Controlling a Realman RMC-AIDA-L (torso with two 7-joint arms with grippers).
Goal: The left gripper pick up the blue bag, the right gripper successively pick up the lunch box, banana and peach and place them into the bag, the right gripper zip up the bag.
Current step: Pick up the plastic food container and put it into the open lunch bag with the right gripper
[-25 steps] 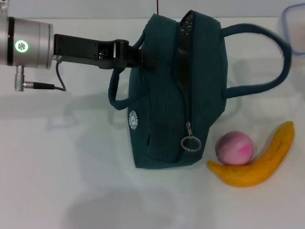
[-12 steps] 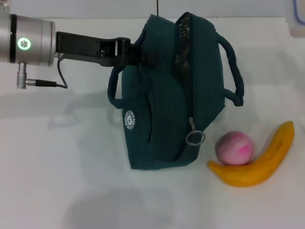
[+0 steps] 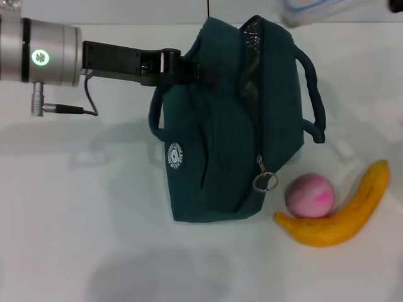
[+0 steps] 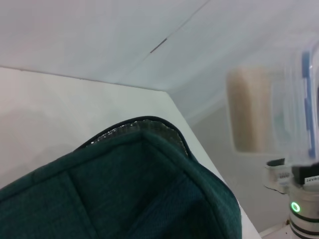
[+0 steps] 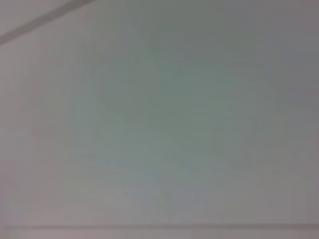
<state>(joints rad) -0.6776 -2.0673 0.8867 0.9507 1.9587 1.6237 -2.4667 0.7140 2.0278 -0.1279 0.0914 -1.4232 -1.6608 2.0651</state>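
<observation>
The blue bag [image 3: 230,126] hangs tilted at the middle of the white table, its zipper open along the top and showing silver lining [image 4: 149,127]. My left gripper [image 3: 191,70] reaches in from the left and is shut on the bag's upper left edge by the near handle. The ring zipper pull [image 3: 265,182] dangles at the bag's lower right. The clear lunch box [image 3: 310,9] is in the air past the bag's far end. In the left wrist view the lunch box [image 4: 271,109] sits above my right gripper [image 4: 293,169], which holds it. The peach [image 3: 309,195] rests against the banana [image 3: 343,214] right of the bag.
The bag's far handle [image 3: 313,94] droops over its right side. My left arm's silver wrist [image 3: 38,56] and its cable [image 3: 69,110] lie over the table's left part. The back edge of the table [image 3: 126,24] runs just behind the bag.
The lunch box has travelled left along the top edge, from the far right to just past the bag's end. The bag's right handle has folded in, and the left arm has shifted slightly right.
</observation>
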